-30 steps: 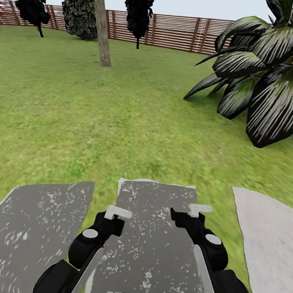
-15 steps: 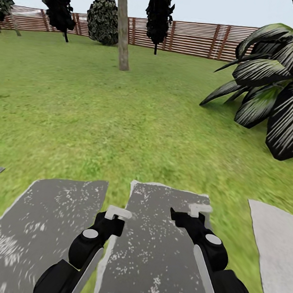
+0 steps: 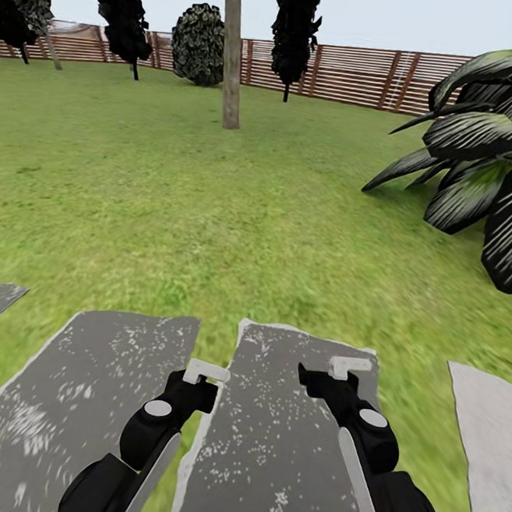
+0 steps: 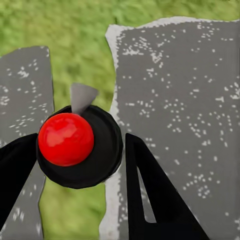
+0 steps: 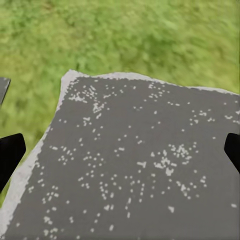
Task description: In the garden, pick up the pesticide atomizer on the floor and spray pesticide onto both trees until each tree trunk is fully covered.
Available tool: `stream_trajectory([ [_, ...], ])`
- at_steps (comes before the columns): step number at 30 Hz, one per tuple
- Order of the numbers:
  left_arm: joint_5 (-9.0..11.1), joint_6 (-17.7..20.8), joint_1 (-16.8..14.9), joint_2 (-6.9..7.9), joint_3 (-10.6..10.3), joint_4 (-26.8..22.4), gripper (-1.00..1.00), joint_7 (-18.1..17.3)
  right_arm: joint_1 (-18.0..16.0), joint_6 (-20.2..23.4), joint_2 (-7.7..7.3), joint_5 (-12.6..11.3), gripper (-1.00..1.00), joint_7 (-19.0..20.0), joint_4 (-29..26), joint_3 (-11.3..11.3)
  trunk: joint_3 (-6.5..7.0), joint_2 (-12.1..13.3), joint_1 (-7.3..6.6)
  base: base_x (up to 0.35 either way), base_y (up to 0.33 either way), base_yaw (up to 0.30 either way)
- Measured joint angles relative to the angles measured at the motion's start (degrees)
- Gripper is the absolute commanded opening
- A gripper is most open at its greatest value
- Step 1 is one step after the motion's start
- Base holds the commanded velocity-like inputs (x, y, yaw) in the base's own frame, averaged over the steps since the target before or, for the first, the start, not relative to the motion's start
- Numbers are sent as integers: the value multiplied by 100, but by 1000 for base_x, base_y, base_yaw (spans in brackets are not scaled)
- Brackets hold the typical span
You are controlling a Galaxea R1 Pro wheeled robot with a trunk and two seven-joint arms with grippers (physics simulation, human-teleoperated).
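Observation:
In the left wrist view a small black round atomizer [image 4: 95, 160], with a red ball on it and a grey-white tip [image 4: 80, 97], sits between the dark fingers of my left gripper [image 4: 80, 142], which touch it on both sides. In the head view the left gripper [image 3: 207, 373] hovers low over a grey paving slab [image 3: 286, 431]. My right gripper [image 3: 347, 368] hangs beside it, open with nothing in it [image 5: 120, 150]. One tree's grey-brown trunk [image 3: 232, 58] rises far ahead on the lawn, its crown cut off by the picture's edge.
A low palm-like plant [image 3: 484, 160] with striped leaves spreads at the right. Thin black-leaved trees [image 3: 295, 25] and a round bush [image 3: 200, 43] stand before the brown slatted fence [image 3: 359, 74]. Open lawn [image 3: 175, 201] lies between the slabs and the trunk.
The whole picture has slid to the right, so the camera has turned left; the trunk now stands nearer the middle. Both arms hold the same pose.

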Motion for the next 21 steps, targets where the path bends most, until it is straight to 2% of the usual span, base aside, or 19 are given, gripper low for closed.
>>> stream_trajectory([
  [21,0,0,0,0,0,0,-100,4,0,-3,2,-2,100,0,0,0,185,0,0,0,0,78],
])
